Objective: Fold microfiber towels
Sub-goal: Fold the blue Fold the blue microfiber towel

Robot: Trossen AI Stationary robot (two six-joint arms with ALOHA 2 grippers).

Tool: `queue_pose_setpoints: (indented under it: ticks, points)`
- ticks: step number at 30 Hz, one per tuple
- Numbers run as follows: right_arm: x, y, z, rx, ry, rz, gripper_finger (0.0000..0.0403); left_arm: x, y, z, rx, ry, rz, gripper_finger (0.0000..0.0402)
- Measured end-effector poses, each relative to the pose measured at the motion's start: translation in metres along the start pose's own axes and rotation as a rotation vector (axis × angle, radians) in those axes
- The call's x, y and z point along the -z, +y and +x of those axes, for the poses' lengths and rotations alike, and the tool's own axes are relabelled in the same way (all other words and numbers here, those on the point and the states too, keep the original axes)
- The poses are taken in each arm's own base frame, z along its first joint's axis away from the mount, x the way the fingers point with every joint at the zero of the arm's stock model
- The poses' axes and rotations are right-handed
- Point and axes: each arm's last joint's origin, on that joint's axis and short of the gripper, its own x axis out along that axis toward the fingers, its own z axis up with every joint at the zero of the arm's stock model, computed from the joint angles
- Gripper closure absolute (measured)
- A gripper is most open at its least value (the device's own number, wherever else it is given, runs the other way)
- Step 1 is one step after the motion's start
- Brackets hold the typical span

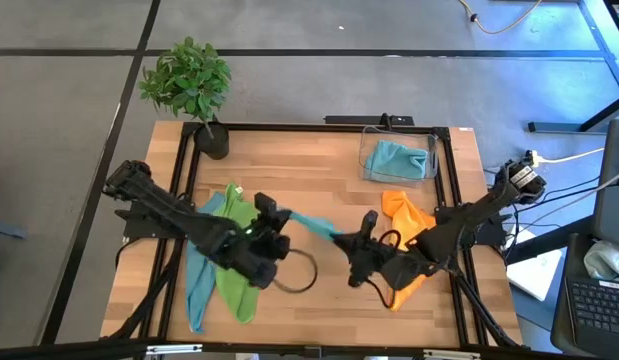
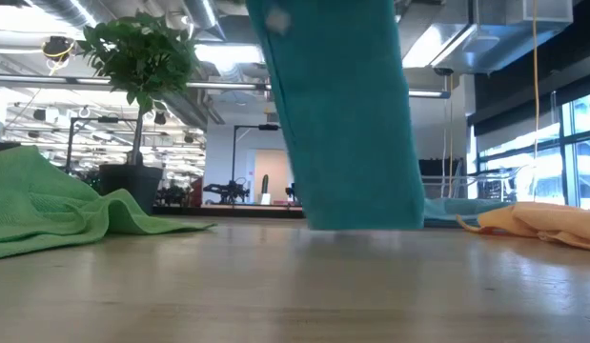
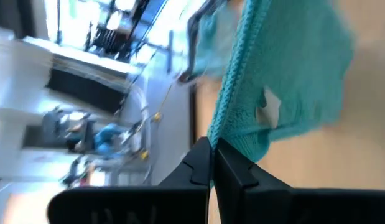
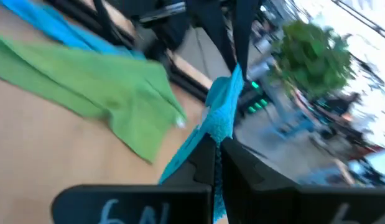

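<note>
A teal towel (image 1: 311, 225) is held up between my two grippers over the table's middle. In the low view it hangs as a broad sheet (image 2: 347, 114), and its lower edge (image 2: 361, 225) reaches about table level. My left gripper (image 1: 281, 214) is shut on its left end. My right gripper (image 1: 344, 238) is shut on its right end. A lime green towel (image 1: 237, 268) and a light blue towel (image 1: 197, 285) lie crumpled on the table under my left arm. An orange towel (image 1: 403, 214) lies crumpled by my right arm. My left gripper pinches the teal towel's stitched edge near a corner (image 3: 216, 134) between its two shut fingers. The towel runs away from the fingertips and hangs. My right gripper pinches a bunched end of the teal towel (image 4: 218, 134) between its two shut fingers. The cloth spans slack toward my left gripper.
A clear plastic bin (image 1: 367, 168) at the far right holds another light blue towel (image 1: 399, 158). A potted plant (image 1: 192, 85) stands at the far left corner. A black cable loop (image 1: 301, 272) hangs from my left gripper near the front middle.
</note>
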Motion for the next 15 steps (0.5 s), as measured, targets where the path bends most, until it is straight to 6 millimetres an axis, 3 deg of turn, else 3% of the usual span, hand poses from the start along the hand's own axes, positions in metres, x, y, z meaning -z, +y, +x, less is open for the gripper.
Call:
queue_pose_setpoints:
  ticks: [8,12,15]
  points:
    - [-0.049,-0.012,-0.028,-0.181,-0.189,0.207,0.0389,-0.014,0.007,-0.059,0.246,-0.176,-0.130,0.0401]
    - [-0.053,-0.014,-0.029,-0.235,-0.200,0.316,0.0389,-0.014,0.003,-0.066,0.313,-0.189,-0.131,0.0401]
    - [-0.041,-0.010,-0.020,-0.261,-0.129,0.357,0.0389,-0.010,-0.001,-0.056,0.317,-0.148,-0.153,0.0401]
